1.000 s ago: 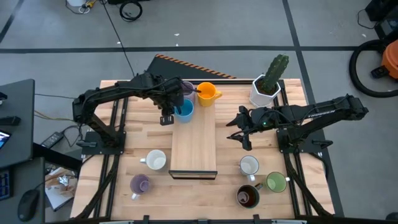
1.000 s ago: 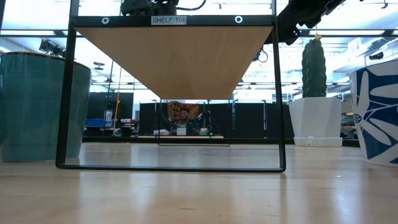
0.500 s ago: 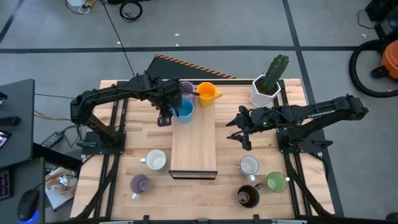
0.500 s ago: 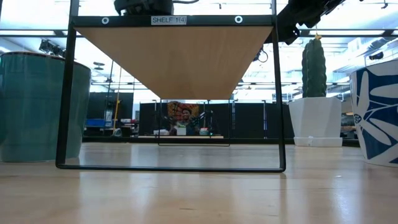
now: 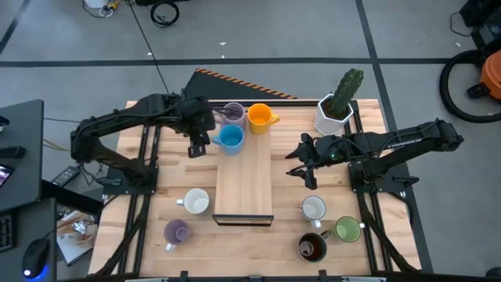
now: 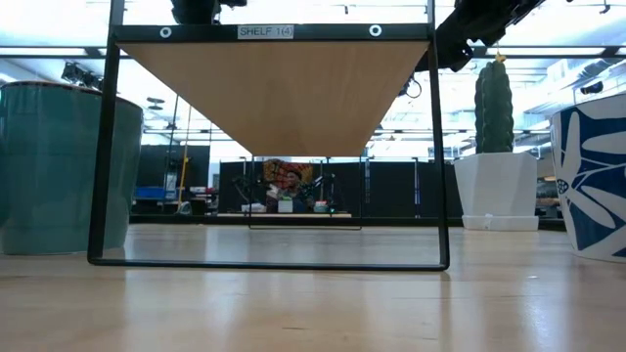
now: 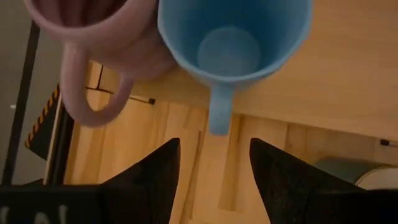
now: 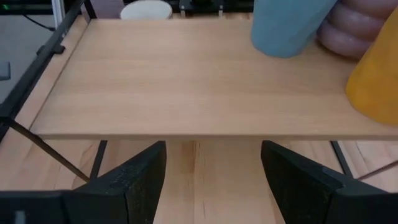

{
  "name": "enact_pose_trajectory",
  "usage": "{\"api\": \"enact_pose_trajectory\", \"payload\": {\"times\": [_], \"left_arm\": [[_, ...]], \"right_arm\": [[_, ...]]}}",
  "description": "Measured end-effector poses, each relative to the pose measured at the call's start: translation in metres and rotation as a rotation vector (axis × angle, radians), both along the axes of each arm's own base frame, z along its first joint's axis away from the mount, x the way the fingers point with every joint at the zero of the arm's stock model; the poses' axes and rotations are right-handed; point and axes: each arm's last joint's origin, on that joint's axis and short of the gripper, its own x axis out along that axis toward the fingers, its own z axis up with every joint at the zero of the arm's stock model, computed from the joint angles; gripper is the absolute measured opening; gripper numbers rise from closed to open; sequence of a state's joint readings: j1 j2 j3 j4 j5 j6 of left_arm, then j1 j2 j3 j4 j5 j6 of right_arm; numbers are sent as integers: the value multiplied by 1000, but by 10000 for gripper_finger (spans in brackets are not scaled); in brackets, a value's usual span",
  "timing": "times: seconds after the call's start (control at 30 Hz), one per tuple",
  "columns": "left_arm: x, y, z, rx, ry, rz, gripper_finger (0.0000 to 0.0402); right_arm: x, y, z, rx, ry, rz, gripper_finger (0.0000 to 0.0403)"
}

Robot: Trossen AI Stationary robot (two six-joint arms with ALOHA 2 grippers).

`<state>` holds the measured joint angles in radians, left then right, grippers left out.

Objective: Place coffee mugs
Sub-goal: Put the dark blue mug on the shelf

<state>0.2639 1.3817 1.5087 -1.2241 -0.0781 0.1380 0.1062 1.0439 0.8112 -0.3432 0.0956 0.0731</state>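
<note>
A blue mug (image 5: 231, 137) stands on the far end of the wooden shelf (image 5: 243, 188), beside a lilac mug (image 5: 232, 113) and an orange mug (image 5: 260, 117). My left gripper (image 7: 211, 168) is open just left of the blue mug. Its fingers stand short of the mug's handle (image 7: 219, 115) without touching it. My right gripper (image 5: 301, 164) waits open to the right of the shelf. On the table stand a white mug (image 5: 196, 202), a lilac mug (image 5: 175, 231), a white mug (image 5: 314, 208), a green mug (image 5: 347, 229) and a dark brown mug (image 5: 311, 247).
A white pot with a cactus (image 5: 335, 110) stands at the far right of the table, behind my right arm. The shelf is a raised board on a black wire frame (image 6: 103, 147). Its middle and near end (image 8: 186, 81) are bare.
My left gripper has let go of the blue mug and drawn back toward the table's left edge. The blue mug stays upright where it was on the shelf's far end.
</note>
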Motion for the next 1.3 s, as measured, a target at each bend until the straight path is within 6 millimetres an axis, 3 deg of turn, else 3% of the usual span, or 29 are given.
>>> {"api": "enact_pose_trajectory", "payload": {"times": [0.23,0.53,0.7,0.83,1.07,1.3], "left_arm": [[-27,-14,-16,-14,-135,36,201],[-36,-29,-37,-23,-398,39,201],[-37,-34,-63,-45,-446,47,201],[-38,-37,-82,-51,-417,34,201],[-39,-43,-82,-32,-449,-20,201],[-46,-55,-94,-67,-410,-56,201]], "right_arm": [[-7,-3,-10,-18,115,-143,268],[-8,5,-10,112,206,-199,268],[1,20,-6,118,296,-252,268],[7,34,8,122,317,-301,268],[16,59,33,114,332,-355,268],[31,86,24,192,429,-321,268]]}}
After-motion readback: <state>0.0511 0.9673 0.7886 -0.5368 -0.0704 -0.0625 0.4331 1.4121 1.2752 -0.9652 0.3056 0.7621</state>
